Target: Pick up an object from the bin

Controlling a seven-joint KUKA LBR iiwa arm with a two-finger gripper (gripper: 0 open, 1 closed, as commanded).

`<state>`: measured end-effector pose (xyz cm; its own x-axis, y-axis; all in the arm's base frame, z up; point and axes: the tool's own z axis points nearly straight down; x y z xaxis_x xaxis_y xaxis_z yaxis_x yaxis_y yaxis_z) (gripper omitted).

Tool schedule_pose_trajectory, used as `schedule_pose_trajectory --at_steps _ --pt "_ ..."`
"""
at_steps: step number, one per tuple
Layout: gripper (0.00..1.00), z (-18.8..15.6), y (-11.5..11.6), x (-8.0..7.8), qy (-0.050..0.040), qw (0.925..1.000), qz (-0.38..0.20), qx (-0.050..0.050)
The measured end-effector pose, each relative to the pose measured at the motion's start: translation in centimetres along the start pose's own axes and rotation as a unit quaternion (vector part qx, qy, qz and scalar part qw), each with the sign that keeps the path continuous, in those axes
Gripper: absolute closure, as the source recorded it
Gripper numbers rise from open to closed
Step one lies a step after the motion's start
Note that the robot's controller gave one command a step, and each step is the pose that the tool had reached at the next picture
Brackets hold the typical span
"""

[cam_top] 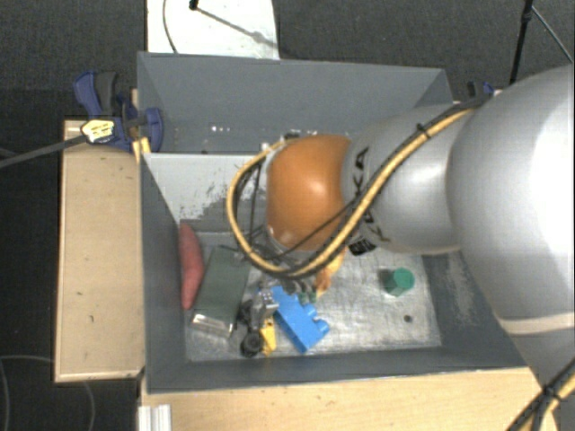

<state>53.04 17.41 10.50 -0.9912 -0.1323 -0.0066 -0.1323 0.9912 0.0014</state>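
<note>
My gripper (263, 305) reaches down under the arm's orange cover to the front middle of the bin floor. It stands between a dark green flat block (218, 285) on its left and a blue toy piece (299, 320) on its right. A small yellow and black thing (256, 340) lies just in front of it, near the front wall. The cover and cables hide most of the gripper.
A long red-pink thing (190, 263) lies along the left wall. A small green thing (396, 281) sits alone at the right. An orange bit (323, 277) peeks out under the arm. The arm covers the middle and back right of the bin.
</note>
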Motion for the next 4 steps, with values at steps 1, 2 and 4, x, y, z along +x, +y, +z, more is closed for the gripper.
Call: schedule_pose_trajectory --at_steps 1,2,4 --pt "0.00 0.4 -1.4 2.4 -0.0158 0.9996 -0.023 -0.005" --pt "1.00 1.7 -1.6 1.9 -0.0009 0.9921 0.126 0.000" --pt "1.00 1.5 -1.3 2.6 -0.0011 0.9921 0.126 -0.003"
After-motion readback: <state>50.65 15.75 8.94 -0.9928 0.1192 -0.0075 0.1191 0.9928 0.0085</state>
